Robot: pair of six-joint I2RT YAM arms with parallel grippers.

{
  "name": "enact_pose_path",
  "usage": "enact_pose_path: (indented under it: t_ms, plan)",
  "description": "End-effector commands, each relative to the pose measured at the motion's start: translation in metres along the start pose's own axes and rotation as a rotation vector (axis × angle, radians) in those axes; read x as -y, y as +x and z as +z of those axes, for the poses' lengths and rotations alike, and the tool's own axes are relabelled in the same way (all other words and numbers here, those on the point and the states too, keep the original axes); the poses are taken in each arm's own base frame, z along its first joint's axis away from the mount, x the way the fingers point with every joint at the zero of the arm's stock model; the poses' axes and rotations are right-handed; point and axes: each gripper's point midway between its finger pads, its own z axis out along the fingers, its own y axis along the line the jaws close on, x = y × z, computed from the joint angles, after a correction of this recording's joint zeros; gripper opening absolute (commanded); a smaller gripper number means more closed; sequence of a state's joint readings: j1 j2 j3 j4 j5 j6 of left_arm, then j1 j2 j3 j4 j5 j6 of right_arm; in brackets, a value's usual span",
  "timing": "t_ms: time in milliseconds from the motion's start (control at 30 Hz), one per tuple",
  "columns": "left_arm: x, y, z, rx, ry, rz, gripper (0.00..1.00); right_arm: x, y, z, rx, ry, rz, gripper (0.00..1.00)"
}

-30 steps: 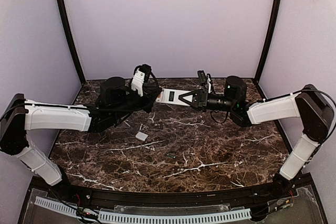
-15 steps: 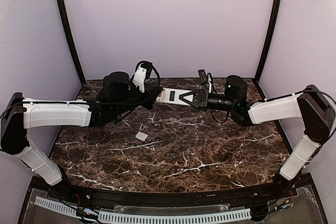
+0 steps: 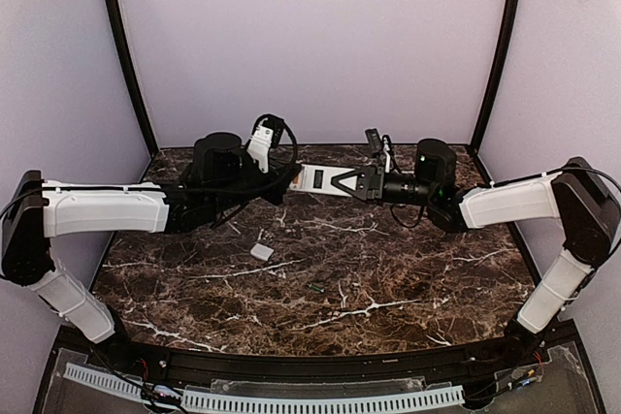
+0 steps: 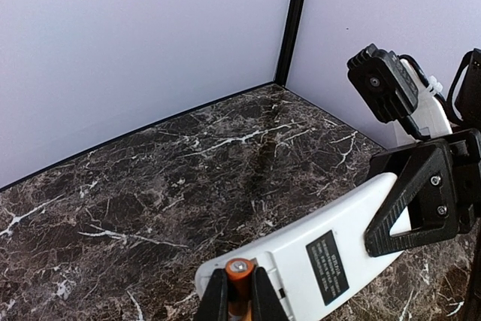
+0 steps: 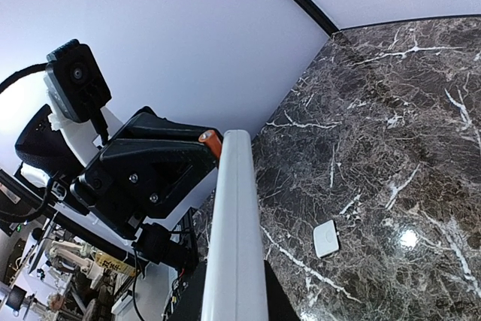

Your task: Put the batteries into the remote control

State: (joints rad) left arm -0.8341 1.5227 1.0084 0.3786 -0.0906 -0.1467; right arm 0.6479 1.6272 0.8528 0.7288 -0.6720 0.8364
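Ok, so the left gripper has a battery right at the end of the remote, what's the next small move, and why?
Probably ease the left gripper slightly down to press the battery into the remote control. The orange-tipped battery is pinched at the remote's near end, and the right gripper clamps the remote's other end, off the table. I cannot tell whether the battery is partly seated.

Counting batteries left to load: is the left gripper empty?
No, the left gripper is shut on an orange battery at the remote control's end.
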Motion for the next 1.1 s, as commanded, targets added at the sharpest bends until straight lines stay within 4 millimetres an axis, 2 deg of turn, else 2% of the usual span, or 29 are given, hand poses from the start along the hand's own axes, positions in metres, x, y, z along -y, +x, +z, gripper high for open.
enact_pose_path:
  t_ms: [0, 333, 467, 667, 1067]
  plan:
    - [-0.008, 0.005, 0.004, -0.036, -0.035, -0.015, 0.0, -0.029, -0.021, -0.003, 0.059, -0.051, -0.093, 0.0]
    - [-0.009, 0.007, 0.007, -0.063, -0.042, -0.051, 0.0, -0.028, -0.02, -0.004, 0.06, -0.032, -0.126, 0.0]
    - [-0.013, 0.015, 0.01, -0.105, -0.067, -0.046, 0.0, -0.031, -0.02, -0.007, 0.07, -0.037, -0.129, 0.0]
    - [-0.019, 0.023, 0.012, -0.123, -0.104, -0.035, 0.14, -0.033, -0.02, -0.008, 0.066, -0.041, -0.123, 0.0]
    - [-0.027, 0.025, 0.014, -0.131, -0.149, -0.019, 0.19, -0.027, -0.017, -0.006, 0.052, -0.023, -0.097, 0.0]
